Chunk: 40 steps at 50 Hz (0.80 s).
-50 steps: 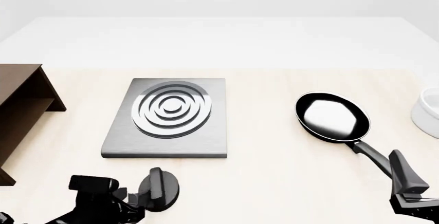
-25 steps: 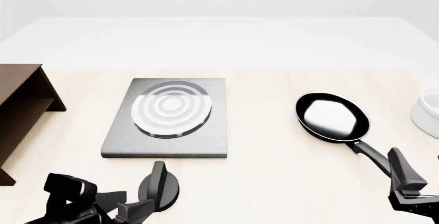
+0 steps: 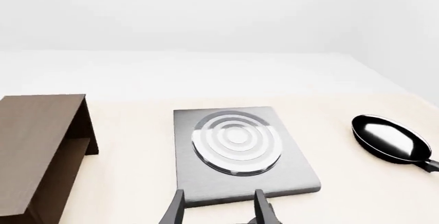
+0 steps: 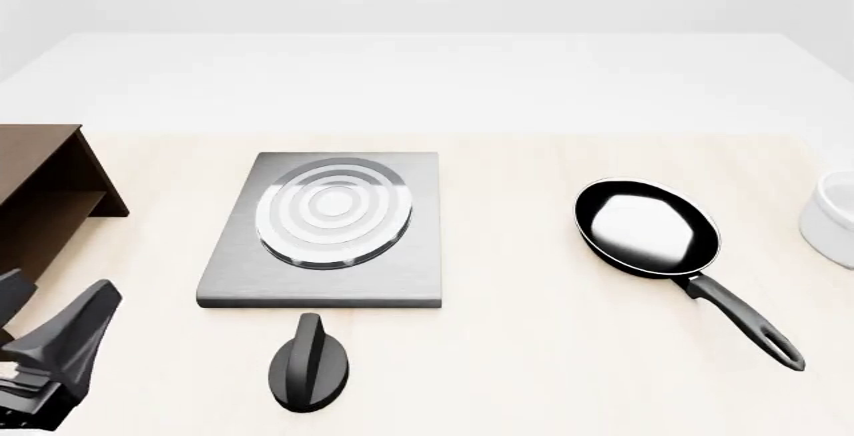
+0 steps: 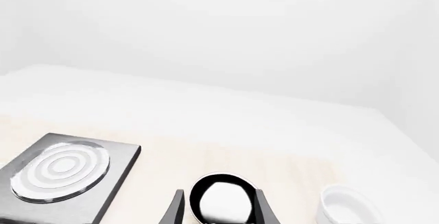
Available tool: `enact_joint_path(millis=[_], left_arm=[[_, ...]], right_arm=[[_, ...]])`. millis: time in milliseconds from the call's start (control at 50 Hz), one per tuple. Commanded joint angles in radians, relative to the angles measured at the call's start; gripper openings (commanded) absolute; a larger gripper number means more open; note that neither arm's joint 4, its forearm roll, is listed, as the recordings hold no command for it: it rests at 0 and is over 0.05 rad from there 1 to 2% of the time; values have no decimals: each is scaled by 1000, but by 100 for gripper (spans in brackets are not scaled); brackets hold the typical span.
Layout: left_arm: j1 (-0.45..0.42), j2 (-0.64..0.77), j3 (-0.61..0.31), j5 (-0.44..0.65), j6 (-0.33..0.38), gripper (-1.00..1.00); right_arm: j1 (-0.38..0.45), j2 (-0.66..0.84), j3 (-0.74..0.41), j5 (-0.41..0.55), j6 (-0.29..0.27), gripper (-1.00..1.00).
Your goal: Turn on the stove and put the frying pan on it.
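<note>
The grey stove [image 4: 327,231] lies left of centre, its ringed burner [image 4: 334,212] looking pale. The black oval knob [image 4: 310,364] stands alone in front of it. The frying pan [image 4: 647,228] rests on the table to the right, its long handle [image 4: 741,316] pointing toward the near edge. My left gripper [image 4: 54,306] hangs at the near left corner, well left of the knob, and the left wrist view shows it [image 3: 219,212] open and empty. In the right wrist view my right gripper [image 5: 219,211] is open, pulled back and above the pan [image 5: 221,201]. It is outside the front view.
A brown wooden shelf [image 4: 40,206] stands at the left edge, close to my left gripper. A white bowl [image 4: 834,218] sits at the right edge beyond the pan. Bare table lies between stove and pan.
The burner rings turned from dark to pale. My left gripper let go of the knob and pulled back to the left. My right gripper drew away from the pan handle, out of the front view.
</note>
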State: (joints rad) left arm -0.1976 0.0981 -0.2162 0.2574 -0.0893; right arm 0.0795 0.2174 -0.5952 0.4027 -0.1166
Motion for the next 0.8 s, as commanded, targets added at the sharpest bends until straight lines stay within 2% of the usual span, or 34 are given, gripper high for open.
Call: enact_joint_path(millis=[20,80,100,140,200,240,280,360,400,440,520,620,760,800], left_arm=[[198,-98,171,-135,113,100],[213,-98,170,-132,141,100],[206,-98,173,-136,119,100],[204,-98,165,-131,125,100],[205,-98,160,-124,122,100],[204,-98,161,-123,125,100],[192,-98,146,-126,115,100],[195,-98,159,-124,109,100],[196,-98,159,-130,127,100],[194,-98,157,-127,125,100],[202,-98,158,-120,116,100],[203,-98,165,-122,117,100],[212,-98,162,-112,105,100],[212,-98,162,-112,108,100]], right_arm=[[122,274,-562,315,-175,100],[84,359,-557,314,-229,100],[72,408,-559,320,-220,100],[60,452,-559,319,-195,100],[30,490,-511,341,-202,100],[12,551,-461,276,-192,100],[-9,566,-407,233,-225,100],[-37,607,-308,169,-194,100],[-54,623,-262,132,-213,100],[-64,634,-239,109,-197,100],[-81,645,-136,33,-205,100],[-104,647,-67,-17,-218,100],[-183,740,66,-181,-252,100],[-187,755,82,-202,-241,100]])
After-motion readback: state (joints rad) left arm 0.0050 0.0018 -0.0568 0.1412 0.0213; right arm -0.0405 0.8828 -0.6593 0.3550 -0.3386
